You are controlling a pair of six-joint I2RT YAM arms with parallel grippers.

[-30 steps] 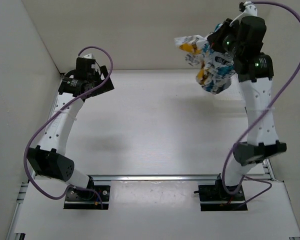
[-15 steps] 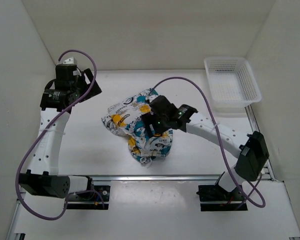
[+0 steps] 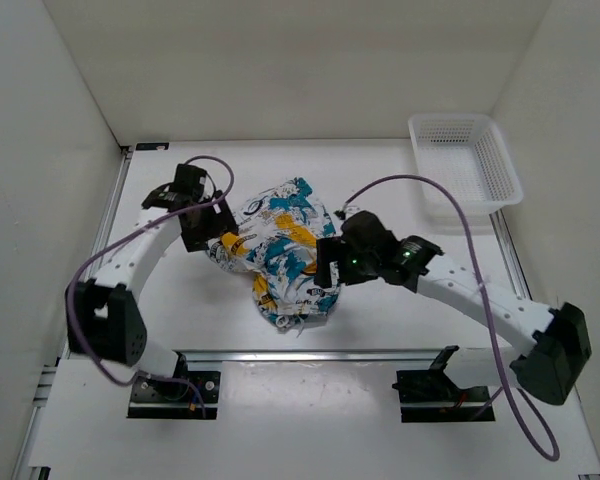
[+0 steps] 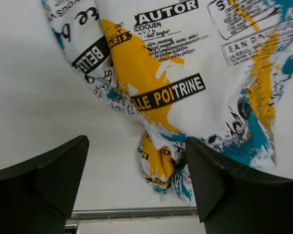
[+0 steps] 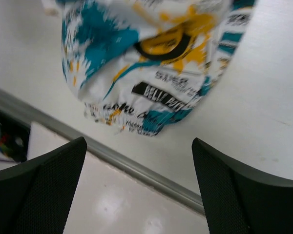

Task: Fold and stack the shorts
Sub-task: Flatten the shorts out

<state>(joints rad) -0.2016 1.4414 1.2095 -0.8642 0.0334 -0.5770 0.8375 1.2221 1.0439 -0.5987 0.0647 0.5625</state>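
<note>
The shorts point(image 3: 280, 252) lie in a crumpled heap at the middle of the table, white with yellow and teal patches and black lettering. My left gripper point(image 3: 206, 236) stands open at the heap's left edge. In the left wrist view a bunched end of the shorts point(image 4: 158, 163) lies between the fingers of that gripper point(image 4: 136, 187), against the right finger point(image 4: 219, 180). My right gripper point(image 3: 328, 268) is open at the heap's right side. In the right wrist view the shorts point(image 5: 151, 68) lie beyond the open right gripper point(image 5: 139, 187), with nothing between its fingers.
A white mesh basket point(image 3: 465, 165) stands at the back right corner. White walls close in the table point(image 3: 170, 300) on the left, back and right. A metal rail point(image 3: 310, 353) runs along the near edge, close to the heap's near end.
The right gripper carried the shorts from the air at the back right down to the table and opened off them. The left arm swung from the back left to the heap's left edge.
</note>
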